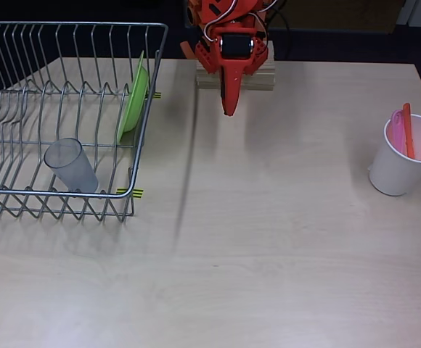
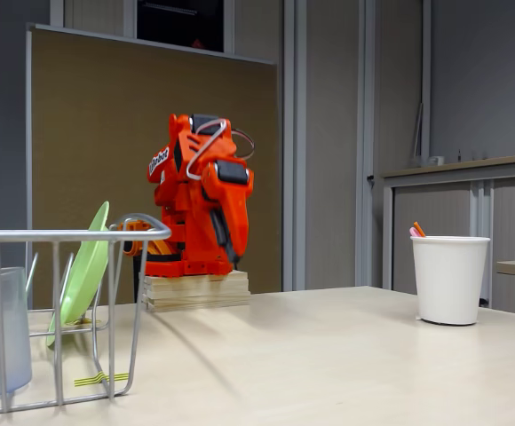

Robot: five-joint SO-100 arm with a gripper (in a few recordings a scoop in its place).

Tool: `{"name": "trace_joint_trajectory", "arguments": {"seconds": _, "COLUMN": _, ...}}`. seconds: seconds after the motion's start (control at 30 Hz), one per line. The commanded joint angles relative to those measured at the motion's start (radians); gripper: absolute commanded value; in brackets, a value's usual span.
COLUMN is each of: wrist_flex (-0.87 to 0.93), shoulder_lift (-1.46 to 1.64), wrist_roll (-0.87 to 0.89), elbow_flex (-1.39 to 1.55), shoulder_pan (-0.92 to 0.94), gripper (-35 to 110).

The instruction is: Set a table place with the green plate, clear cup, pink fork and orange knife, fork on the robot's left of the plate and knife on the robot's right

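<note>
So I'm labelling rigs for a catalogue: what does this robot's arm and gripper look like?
The bright orange-red plastic robot arm has blocky, angular segments, a black panel on its upper part, looping white wires and a small white logo on its side. Its narrow orange-red gripper tapers to a point. The arm is mounted on a stack of pale wooden boards.

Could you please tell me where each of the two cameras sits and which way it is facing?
Overhead view: above the table, looking down at a slant; the folded arm's gripper points into the picture from the top edge.
Fixed view: low at the table's edge, looking level across it at the arm on its wooden block.
Shared: dish rack, green plate, clear cup, white cup.
</note>
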Motion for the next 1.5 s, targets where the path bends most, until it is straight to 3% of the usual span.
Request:
{"name": "trace_joint_trajectory", "arguments": {"seconds": 0.0, "wrist_flex": 0.052, "shoulder_lift": -0.021, "wrist_roll": -0.060, "elbow_flex": -0.107, "shoulder_pan": -0.003, "gripper": 0}}
{"name": "trace_joint_trajectory", "arguments": {"seconds": 0.17, "wrist_flex": 0.086, "shoulder_lift": -0.282, "wrist_roll": -0.213, "elbow_flex": -0.356, "shoulder_pan": 0.009, "gripper": 0}}
{"name": "trace_joint_trajectory", "arguments": {"seconds": 0.33, "wrist_flex": 0.041, "shoulder_lift": -0.591, "wrist_roll": 0.170, "elbow_flex": -0.646, "shoulder_pan": 0.064, "gripper": 1}}
{"name": "trace_joint_trajectory", "arguments": {"seconds": 0.43, "wrist_flex": 0.002, "shoulder_lift": -0.719, "wrist_roll": 0.284, "elbow_flex": -0.758, "shoulder_pan": 0.100, "gripper": 3}}
{"name": "trace_joint_trajectory", "arguments": {"seconds": 0.5, "wrist_flex": -0.020, "shoulder_lift": -0.778, "wrist_roll": 0.545, "elbow_flex": -0.804, "shoulder_pan": 0.118, "gripper": 2}}
{"name": "trace_joint_trajectory", "arguments": {"seconds": 0.63, "wrist_flex": 0.107, "shoulder_lift": -0.871, "wrist_roll": 1.301, "elbow_flex": -0.907, "shoulder_pan": 0.164, "gripper": 3}}
{"name": "trace_joint_trajectory", "arguments": {"seconds": 0.8, "wrist_flex": 0.192, "shoulder_lift": -0.854, "wrist_roll": 1.453, "elbow_flex": -0.904, "shoulder_pan": 0.256, "gripper": 3}}
{"name": "trace_joint_trajectory", "arguments": {"seconds": 0.93, "wrist_flex": 0.245, "shoulder_lift": -0.833, "wrist_roll": 1.453, "elbow_flex": -0.897, "shoulder_pan": 0.327, "gripper": 3}}
{"name": "trace_joint_trajectory", "arguments": {"seconds": 1.23, "wrist_flex": 0.299, "shoulder_lift": -0.787, "wrist_roll": 1.451, "elbow_flex": -0.824, "shoulder_pan": 0.549, "gripper": 31}}
{"name": "trace_joint_trajectory", "arguments": {"seconds": 1.47, "wrist_flex": 0.281, "shoulder_lift": -0.810, "wrist_roll": 1.447, "elbow_flex": -0.764, "shoulder_pan": 0.696, "gripper": 28}}
